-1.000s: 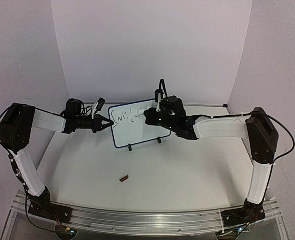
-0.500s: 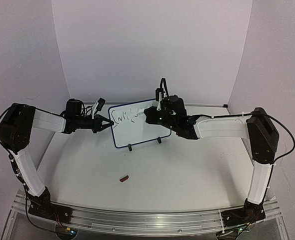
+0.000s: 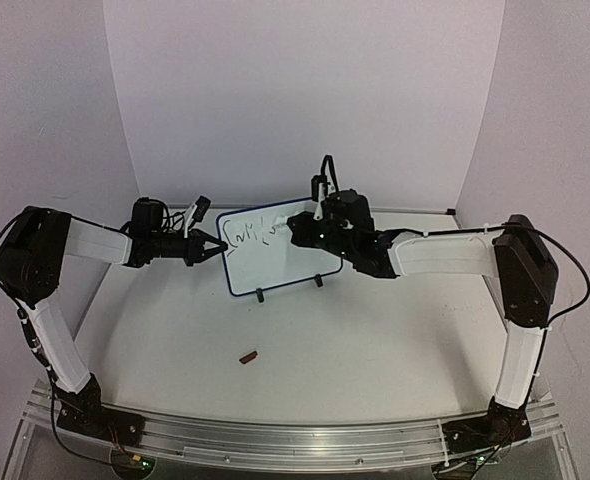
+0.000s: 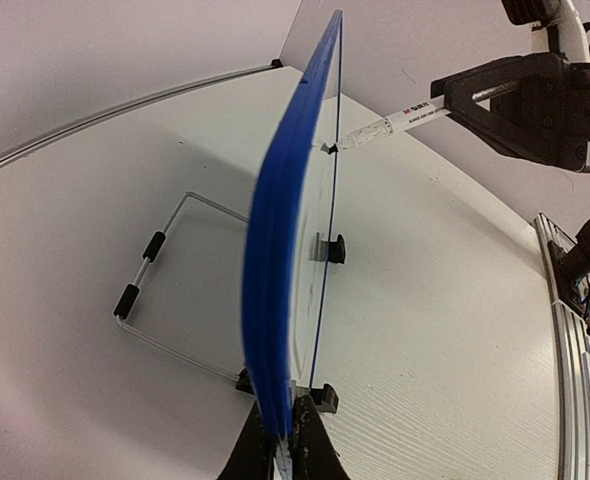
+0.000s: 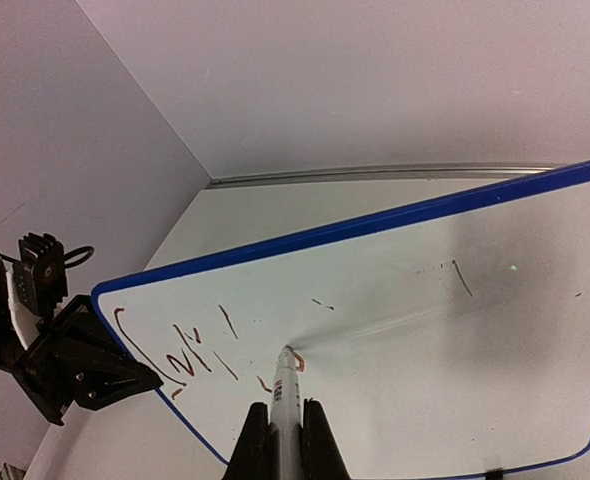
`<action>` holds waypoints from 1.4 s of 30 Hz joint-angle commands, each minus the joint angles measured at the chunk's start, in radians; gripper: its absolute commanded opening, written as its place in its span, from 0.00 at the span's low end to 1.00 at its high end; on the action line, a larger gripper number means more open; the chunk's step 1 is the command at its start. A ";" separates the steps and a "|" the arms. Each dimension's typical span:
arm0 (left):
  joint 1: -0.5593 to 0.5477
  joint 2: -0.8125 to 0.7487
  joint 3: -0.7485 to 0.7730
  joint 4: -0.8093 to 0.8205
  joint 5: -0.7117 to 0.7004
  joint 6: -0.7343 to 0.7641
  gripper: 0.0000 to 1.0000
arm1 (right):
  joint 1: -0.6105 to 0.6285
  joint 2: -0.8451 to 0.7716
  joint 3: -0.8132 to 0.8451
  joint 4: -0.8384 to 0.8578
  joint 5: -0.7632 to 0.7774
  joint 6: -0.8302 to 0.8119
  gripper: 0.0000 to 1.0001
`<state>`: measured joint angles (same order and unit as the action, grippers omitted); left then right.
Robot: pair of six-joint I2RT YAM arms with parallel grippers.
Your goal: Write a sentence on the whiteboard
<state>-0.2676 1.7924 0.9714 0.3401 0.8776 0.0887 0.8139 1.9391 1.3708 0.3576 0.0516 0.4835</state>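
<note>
The whiteboard [image 3: 275,250] stands upright on two black feet at the table's back middle, blue-framed. My left gripper [image 3: 218,249] is shut on its left edge; the left wrist view shows the frame [image 4: 280,250] edge-on between the jaws. My right gripper [image 3: 297,232] is shut on a white marker [image 5: 285,395] whose tip touches the board face [image 5: 425,340]. The sentence [image 5: 190,355] is one short line of reddish-brown scrawled strokes at the board's upper left, also visible from above [image 3: 250,232].
A small dark red marker cap [image 3: 247,355] lies on the table in front of the board. A wire stand [image 4: 165,290] props the board from behind. A metal rail [image 3: 295,435] runs along the near edge. Walls close behind.
My right gripper with the marker has shifted slightly up and right along the board, adding a short stroke. The left gripper and board have not moved.
</note>
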 commanded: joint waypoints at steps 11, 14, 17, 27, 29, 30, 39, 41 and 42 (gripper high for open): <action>-0.004 0.000 0.002 -0.054 -0.100 0.048 0.00 | -0.004 0.034 0.023 -0.009 -0.030 0.030 0.00; -0.004 0.000 0.002 -0.054 -0.101 0.048 0.00 | -0.004 0.034 0.014 -0.013 -0.029 0.032 0.00; -0.005 -0.001 0.002 -0.054 -0.100 0.048 0.00 | -0.005 0.038 0.011 -0.024 -0.028 0.032 0.00; -0.004 0.002 0.003 -0.055 -0.100 0.048 0.00 | -0.005 0.036 0.004 -0.041 -0.004 0.021 0.00; -0.004 0.002 0.004 -0.055 -0.100 0.049 0.00 | -0.004 0.030 0.000 -0.043 0.006 0.016 0.00; -0.005 0.002 0.004 -0.054 -0.100 0.049 0.00 | -0.004 0.025 -0.003 -0.043 0.012 0.013 0.00; -0.005 0.002 0.004 -0.055 -0.098 0.048 0.00 | -0.005 -0.033 -0.032 -0.048 0.077 -0.026 0.00; -0.004 0.001 0.003 -0.055 -0.098 0.048 0.00 | -0.005 -0.049 -0.038 -0.047 0.078 -0.029 0.00; -0.004 0.001 0.003 -0.055 -0.098 0.048 0.00 | -0.005 -0.057 -0.042 -0.044 0.076 -0.030 0.00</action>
<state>-0.2676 1.7924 0.9714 0.3391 0.8703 0.0814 0.8146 1.9543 1.3429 0.3136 0.0609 0.4805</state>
